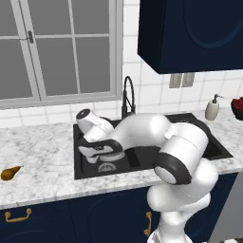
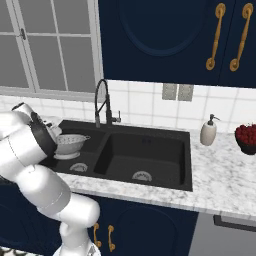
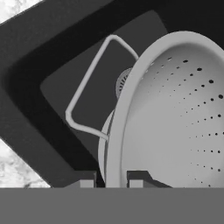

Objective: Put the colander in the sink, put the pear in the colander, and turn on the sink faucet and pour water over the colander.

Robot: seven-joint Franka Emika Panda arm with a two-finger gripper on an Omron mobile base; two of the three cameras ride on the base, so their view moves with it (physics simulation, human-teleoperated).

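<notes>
A robot arm reaches into the left basin of the black sink (image 2: 150,131), its gripper (image 3: 111,180) closed on the rim of the colander (image 2: 70,144). One fingertip (image 3: 84,180) sits outside the rim and the other inside the perforated bowl, the narrow gap between them filled by the rim's edge. The colander stands upright on the basin floor beside a silver drain (image 2: 78,167). The pear (image 1: 10,172) lies on the marble counter (image 1: 42,156), well apart from the fingers, while the gooseneck faucet (image 2: 102,102) rises behind the basin.
</notes>
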